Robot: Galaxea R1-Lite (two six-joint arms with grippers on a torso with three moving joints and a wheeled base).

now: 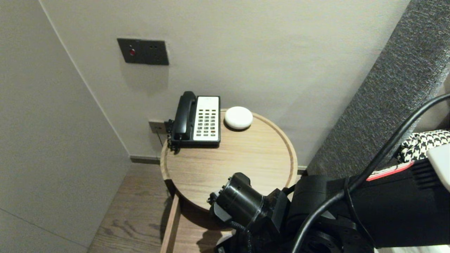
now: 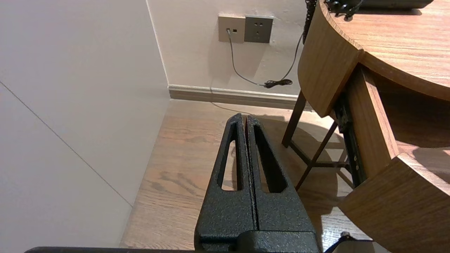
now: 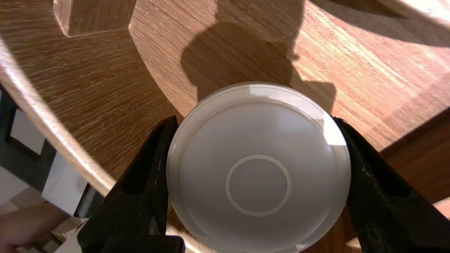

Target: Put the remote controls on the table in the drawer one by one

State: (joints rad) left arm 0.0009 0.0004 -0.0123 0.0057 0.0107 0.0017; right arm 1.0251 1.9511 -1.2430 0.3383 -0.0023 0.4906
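My right gripper (image 3: 254, 119) is shut on a white round puck (image 3: 258, 175) with a raised ring at its centre; both black fingers press its rim. It hangs over the wooden floor of an open drawer (image 3: 225, 45), just below the curved table rim (image 3: 42, 116). In the head view only the right arm's wrist (image 1: 242, 205) shows, at the round table's (image 1: 246, 158) near edge; its fingers are hidden beneath it. A second white puck (image 1: 238, 117) lies at the back of the tabletop beside a black-and-white desk phone (image 1: 197, 119). My left gripper (image 2: 244, 117) is parked, shut and empty, high over the floor left of the table.
The drawer's side wall (image 1: 172, 225) juts out under the table toward me. Walls close in at the back and left, with a dark switch plate (image 1: 143, 51). A grey padded headboard (image 1: 393, 88) rises at the right. Wall sockets (image 2: 245, 28) with a cable sit to the left of the table.
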